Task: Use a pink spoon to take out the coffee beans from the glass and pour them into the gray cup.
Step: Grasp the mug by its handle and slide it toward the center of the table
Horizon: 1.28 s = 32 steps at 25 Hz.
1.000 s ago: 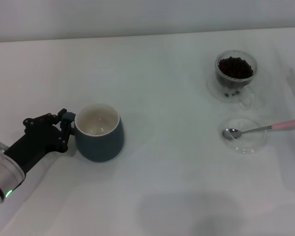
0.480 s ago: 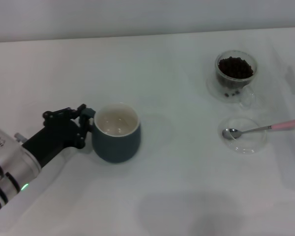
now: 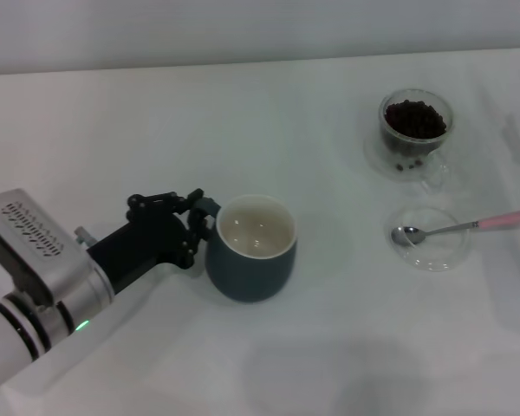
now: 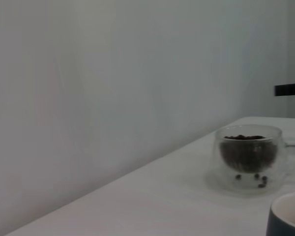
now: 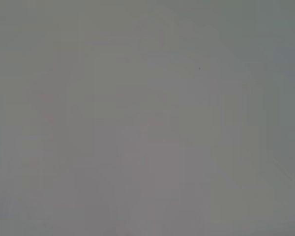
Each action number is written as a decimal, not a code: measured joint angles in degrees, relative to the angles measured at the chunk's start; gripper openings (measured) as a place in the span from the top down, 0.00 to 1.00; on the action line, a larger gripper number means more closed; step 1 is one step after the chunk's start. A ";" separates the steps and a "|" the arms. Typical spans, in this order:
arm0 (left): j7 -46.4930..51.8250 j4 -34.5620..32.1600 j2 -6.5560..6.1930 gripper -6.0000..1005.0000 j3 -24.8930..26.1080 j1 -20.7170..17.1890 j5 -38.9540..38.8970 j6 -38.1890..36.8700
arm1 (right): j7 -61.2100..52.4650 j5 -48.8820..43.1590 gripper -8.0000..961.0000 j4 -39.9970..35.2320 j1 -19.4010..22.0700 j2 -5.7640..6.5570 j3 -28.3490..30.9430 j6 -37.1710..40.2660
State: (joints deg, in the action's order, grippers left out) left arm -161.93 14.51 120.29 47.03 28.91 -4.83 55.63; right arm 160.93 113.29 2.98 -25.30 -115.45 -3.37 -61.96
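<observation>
The gray cup stands upright left of the table's middle, with nothing in its cream inside. My left gripper is shut on its handle from the left. The cup's rim also shows in the left wrist view. The glass stands at the far right with a heap of coffee beans inside and a few loose ones at its bottom. It also shows in the left wrist view. The pink spoon lies across a shallow clear dish, pink handle end pointing right. My right gripper is out of view but for a tip at the right edge.
The shallow clear round dish sits just in front of the glass, under the spoon's bowl. The white table runs to a pale wall at the back. The right wrist view shows only a plain grey surface.
My left gripper has slid the gray cup to the right, toward the table's middle, still holding its handle. The glass, dish and spoon have not moved.
</observation>
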 joint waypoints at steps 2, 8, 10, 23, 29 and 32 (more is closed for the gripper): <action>-0.01 0.43 0.08 0.88 -0.48 0.29 -0.02 -0.34 | 0.00 0.00 0.13 -0.04 -0.01 0.01 -0.04 0.00; -0.03 1.97 0.12 0.88 -1.78 1.13 -0.02 -1.84 | 0.00 0.00 0.13 -0.12 0.01 0.13 -0.09 -0.04; -0.03 2.02 0.11 0.88 -2.33 1.41 -0.03 -2.02 | 0.00 0.00 0.13 -0.17 -0.01 0.13 -0.13 -0.07; 0.03 2.06 0.10 0.88 -3.79 0.39 -0.46 -2.78 | 0.00 0.00 0.13 -0.79 0.44 0.14 -0.24 -0.54; 0.04 2.08 -0.08 0.87 -3.79 -0.77 -0.45 -2.72 | 0.00 0.00 0.13 -0.79 0.57 0.14 -0.23 -1.01; 0.04 2.14 -0.13 0.86 -3.78 -1.05 -0.46 -2.53 | 0.00 0.00 0.13 -0.79 0.64 0.14 -0.23 -1.01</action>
State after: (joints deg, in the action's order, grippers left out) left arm -161.89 16.66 120.16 43.25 27.86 -5.28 53.10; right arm 160.93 113.29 2.19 -24.66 -115.31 -3.60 -62.97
